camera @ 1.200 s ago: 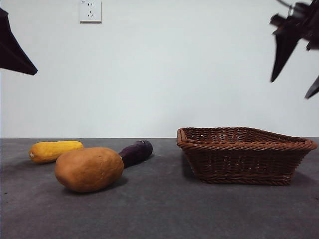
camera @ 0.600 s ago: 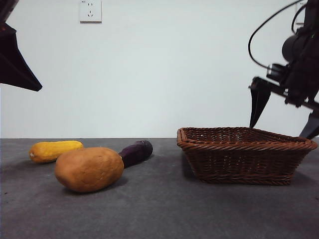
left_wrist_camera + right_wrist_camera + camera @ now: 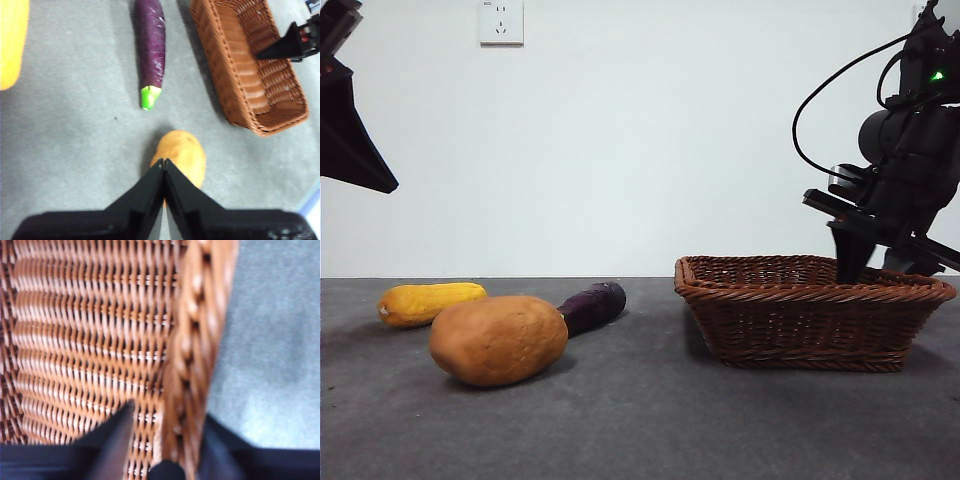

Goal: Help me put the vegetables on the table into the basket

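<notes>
Wicker basket: 1 | vegetables: 3 | right end effector astride rim, apart | left end effector closed

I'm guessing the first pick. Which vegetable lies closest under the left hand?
The potato: in the left wrist view it sits right past the left hand, while the eggplant and corn cob lie farther off.

The black right gripper has tapered jaws, looping black cables and a green light.
</notes>
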`<action>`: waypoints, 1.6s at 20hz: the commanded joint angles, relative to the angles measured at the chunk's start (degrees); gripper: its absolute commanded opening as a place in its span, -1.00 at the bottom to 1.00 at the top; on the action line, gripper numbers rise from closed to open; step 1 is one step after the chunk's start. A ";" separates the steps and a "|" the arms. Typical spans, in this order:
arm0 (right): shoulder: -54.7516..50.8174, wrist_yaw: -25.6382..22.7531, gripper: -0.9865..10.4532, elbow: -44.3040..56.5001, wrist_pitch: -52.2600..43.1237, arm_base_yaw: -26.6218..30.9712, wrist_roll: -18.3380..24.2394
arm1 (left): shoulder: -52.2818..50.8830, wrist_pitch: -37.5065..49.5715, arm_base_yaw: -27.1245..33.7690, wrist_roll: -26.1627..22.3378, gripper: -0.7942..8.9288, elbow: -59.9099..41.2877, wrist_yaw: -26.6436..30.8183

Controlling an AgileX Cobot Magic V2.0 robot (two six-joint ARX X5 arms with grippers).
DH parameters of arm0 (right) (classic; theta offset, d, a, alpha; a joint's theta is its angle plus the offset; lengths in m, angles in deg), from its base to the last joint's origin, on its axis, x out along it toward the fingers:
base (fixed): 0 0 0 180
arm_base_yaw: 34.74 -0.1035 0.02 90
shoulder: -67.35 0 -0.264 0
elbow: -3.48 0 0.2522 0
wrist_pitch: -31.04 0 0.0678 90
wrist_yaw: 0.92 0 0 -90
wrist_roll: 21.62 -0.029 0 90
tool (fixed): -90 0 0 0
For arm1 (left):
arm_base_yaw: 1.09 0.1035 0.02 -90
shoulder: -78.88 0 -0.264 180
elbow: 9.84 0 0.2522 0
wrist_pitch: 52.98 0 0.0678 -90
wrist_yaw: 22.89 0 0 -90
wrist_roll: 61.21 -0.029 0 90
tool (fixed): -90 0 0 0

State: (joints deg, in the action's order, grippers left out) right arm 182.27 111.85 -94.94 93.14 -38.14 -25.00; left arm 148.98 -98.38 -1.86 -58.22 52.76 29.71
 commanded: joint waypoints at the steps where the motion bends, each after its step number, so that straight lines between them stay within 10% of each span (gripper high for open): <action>1: 0.46 0.24 -0.84 -0.26 0.92 0.22 0.42 | 0.28 0.79 -0.07 -1.29 -0.84 0.44 0.59; 9: -7.04 0.44 -0.84 -0.28 5.33 2.34 2.51 | 8.66 -16.55 -0.07 -7.74 -0.73 20.31 18.53; 13: -12.07 0.42 -0.84 -0.28 8.85 2.34 4.46 | 19.39 -22.91 -0.09 -8.44 0.31 30.56 22.56; 22: -17.70 0.44 -0.84 -0.28 11.76 2.34 5.35 | 44.06 -27.41 -3.08 -15.65 0.53 53.72 26.86; 32: -17.70 0.44 -0.84 -0.26 12.17 2.34 6.19 | 57.42 -25.62 -4.15 -18.27 0.51 56.59 29.92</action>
State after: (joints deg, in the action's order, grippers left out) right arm 164.78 111.54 -95.03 105.47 -35.73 -19.29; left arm 206.01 -124.13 -5.91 -75.77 109.53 59.96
